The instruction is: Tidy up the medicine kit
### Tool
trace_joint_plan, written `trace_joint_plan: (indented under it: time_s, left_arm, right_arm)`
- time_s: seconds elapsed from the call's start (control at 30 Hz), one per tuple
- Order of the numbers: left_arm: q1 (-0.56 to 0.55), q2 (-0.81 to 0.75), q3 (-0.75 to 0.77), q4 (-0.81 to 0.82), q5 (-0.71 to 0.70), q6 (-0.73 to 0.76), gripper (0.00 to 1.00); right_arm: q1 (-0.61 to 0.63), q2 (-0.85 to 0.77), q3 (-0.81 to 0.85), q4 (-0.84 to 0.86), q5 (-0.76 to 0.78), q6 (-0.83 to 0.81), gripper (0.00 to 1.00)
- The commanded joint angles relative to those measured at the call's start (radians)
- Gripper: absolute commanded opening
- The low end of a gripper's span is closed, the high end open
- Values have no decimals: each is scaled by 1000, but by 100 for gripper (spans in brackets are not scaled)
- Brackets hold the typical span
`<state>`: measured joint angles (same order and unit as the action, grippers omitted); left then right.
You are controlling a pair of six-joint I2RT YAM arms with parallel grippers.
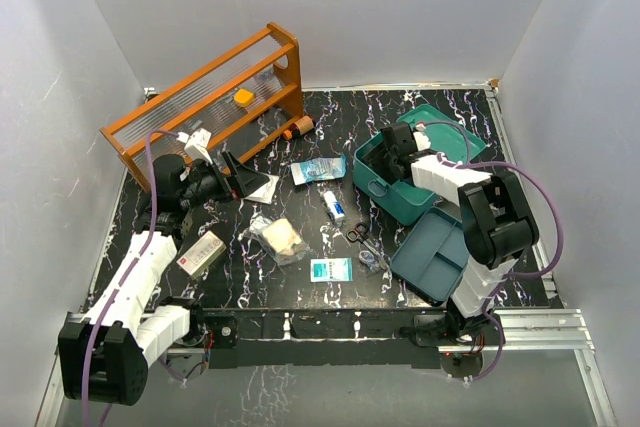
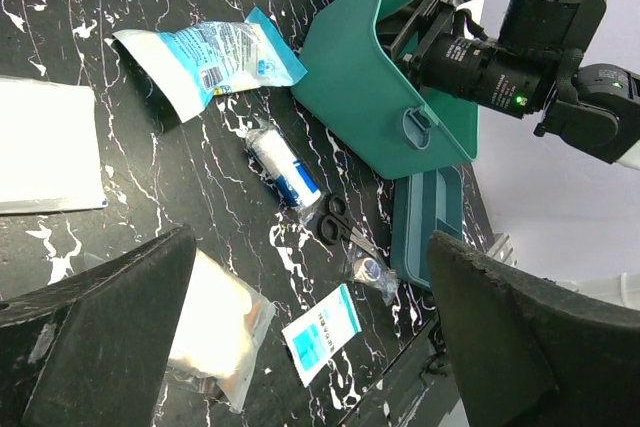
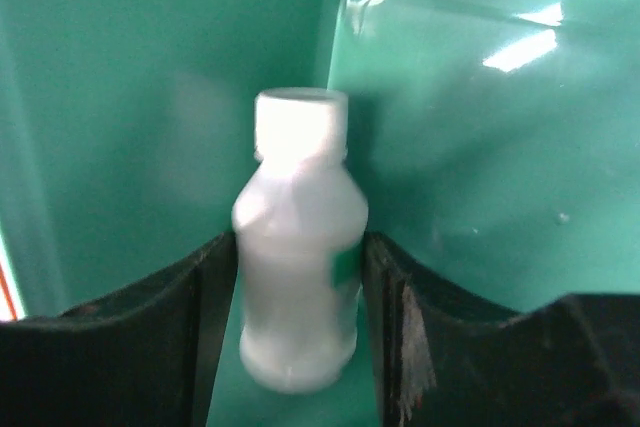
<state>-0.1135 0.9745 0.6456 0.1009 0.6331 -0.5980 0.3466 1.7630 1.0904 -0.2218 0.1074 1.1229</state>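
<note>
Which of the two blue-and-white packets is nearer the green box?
The bigger crinkled pouch, right beside the medicine kit; the small flat sachet lies near the front edge.

Left arm and right arm show white shells, black joints, purple cables; the left hand is matte black.

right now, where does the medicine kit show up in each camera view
Top external: medicine kit right of centre, lid open.
Left wrist: upper right, its latch side facing the camera.
Right wrist: its green inside fills the picture, behind a white bottle between the fingers.
Shared landmark: the right gripper, reaching into the kit in every view.
</note>
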Motion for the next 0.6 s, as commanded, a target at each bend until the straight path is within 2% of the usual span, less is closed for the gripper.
trace_joint_plan:
  time_s: [0.0,0.07,0.17,0.47,0.57]
  left_arm:
    - [-3,0,34,20,-6,23,99]
    - [-2,3,36,22,-6,26,99]
    - [-3,5,40,15,-7,35,99]
    - [-3,10,45,13,-9,41,99]
    - [-3,13,54,8,-6,42,99]
  right_arm:
    - [-3,10,38,54,-27,8,54]
    - [-3,8,39,52,-24,5,58]
    - [-3,0,36,55,-11,-8,59]
    - [-2,-69,24,55,18,-61,51]
    - [-3,-105,44,-5,11,-75,53]
